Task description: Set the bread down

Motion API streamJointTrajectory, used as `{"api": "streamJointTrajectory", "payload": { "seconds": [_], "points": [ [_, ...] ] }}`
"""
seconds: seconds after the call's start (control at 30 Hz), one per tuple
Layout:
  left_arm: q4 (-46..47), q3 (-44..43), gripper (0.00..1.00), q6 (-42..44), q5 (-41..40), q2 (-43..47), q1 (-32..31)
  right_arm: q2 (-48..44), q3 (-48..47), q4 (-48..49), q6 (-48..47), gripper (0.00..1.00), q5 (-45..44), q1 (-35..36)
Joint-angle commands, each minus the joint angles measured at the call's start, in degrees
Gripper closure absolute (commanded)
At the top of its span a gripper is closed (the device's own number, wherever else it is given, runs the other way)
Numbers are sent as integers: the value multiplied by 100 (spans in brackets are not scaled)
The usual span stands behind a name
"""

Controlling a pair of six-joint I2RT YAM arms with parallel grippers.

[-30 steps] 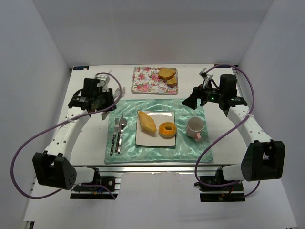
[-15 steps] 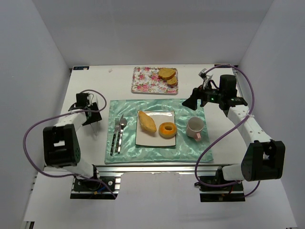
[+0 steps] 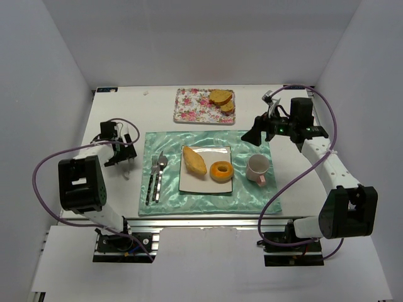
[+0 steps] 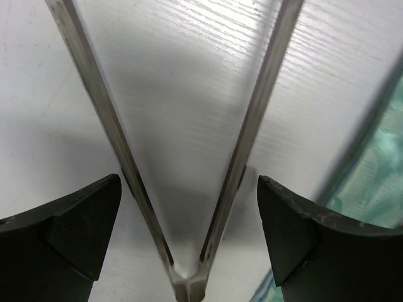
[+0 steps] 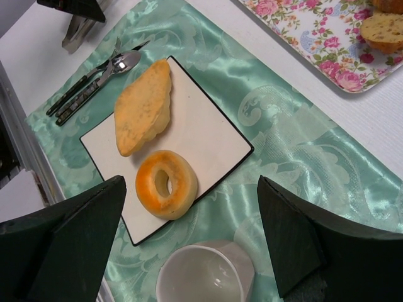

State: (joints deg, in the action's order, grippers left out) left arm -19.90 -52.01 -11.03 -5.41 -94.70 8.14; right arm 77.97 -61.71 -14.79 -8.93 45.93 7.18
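Observation:
An oblong golden bread (image 3: 194, 162) (image 5: 143, 107) lies on the white square plate (image 3: 208, 183) (image 5: 208, 129), next to a ring-shaped bagel (image 3: 221, 170) (image 5: 166, 184). Two brown bread slices (image 3: 221, 99) (image 5: 384, 28) rest on the floral tray (image 3: 194, 106). My left gripper (image 3: 123, 154) (image 4: 189, 189) is low over the table, left of the green placemat, and open. Metal tongs (image 4: 249, 126) lie on the table between its jaws, ungripped. My right gripper (image 3: 257, 133) (image 5: 191, 189) hangs open and empty above the mat's back right part.
A white mug (image 3: 257, 167) (image 5: 204, 274) stands on the green placemat (image 3: 189, 204) right of the plate. A fork and spoon (image 3: 155, 176) (image 5: 94, 78) lie on the mat's left side. White walls enclose the table on three sides.
My left arm has pulled back from the mat's back left corner down to the table beside the mat. Its jaws have opened wide, letting go of the tongs. The right arm has not moved.

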Motion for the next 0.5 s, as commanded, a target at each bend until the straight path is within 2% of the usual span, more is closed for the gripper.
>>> {"api": "streamJointTrajectory", "payload": {
  "seconds": [0.0,0.13,0.33,0.47],
  "points": [
    [-111,-12,2,-49,232,775,30,16,-402,-445,-153,11,127,-24],
    [-233,103,2,-128,514,1645,30,130,-640,-727,170,11,-214,-24],
    [-549,86,2,-110,1785,3131,29,130,-798,-701,848,11,-1198,-76],
    [-550,42,2,-356,2552,3843,21,227,-886,-543,1060,11,-1473,-129]
  ]
}}
